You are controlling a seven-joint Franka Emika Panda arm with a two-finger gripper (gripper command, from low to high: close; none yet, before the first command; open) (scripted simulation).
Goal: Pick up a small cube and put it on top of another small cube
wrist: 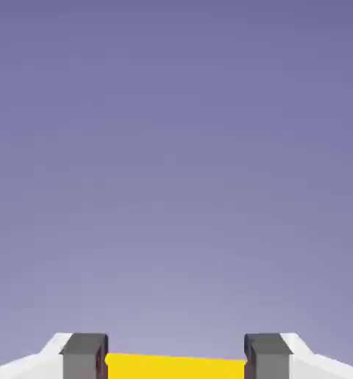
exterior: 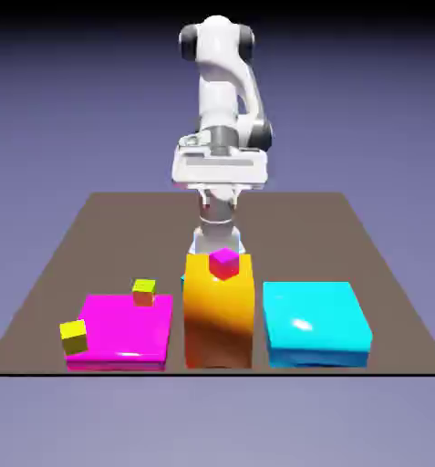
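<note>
Currently running the arm from my station; observations by view.

Exterior view: the arm point(exterior: 222, 82) reaches forward, with the gripper point(exterior: 219, 196) raised above the table point(exterior: 294, 237), its two fingers apart. I see no object between them. The tall yellow-orange block point(exterior: 218, 315) stands near the front edge, with a tiny magenta cube point(exterior: 224, 264) on top. The teal cube point(exterior: 183, 281) is mostly hidden behind that block; just a sliver shows past its edge on the exterior view's left. Further to that side lies the flat magenta block point(exterior: 122, 330). One tiny yellow cube point(exterior: 144, 292) appears at its back edge, a second yellow cube point(exterior: 74, 337) at its outer side; I cannot tell if either touches it. The wide cyan block point(exterior: 315, 319) is on the exterior view's right.

Hand view: mostly blue-violet backdrop point(wrist: 176, 163). The fingertips point(wrist: 84, 359) stand widely separated at the bottom edge. A yellow surface point(wrist: 176, 367) fills the strip between them; its full shape is cut off. With the exterior view, I log the jaws as open, holding nothing visible.
</note>
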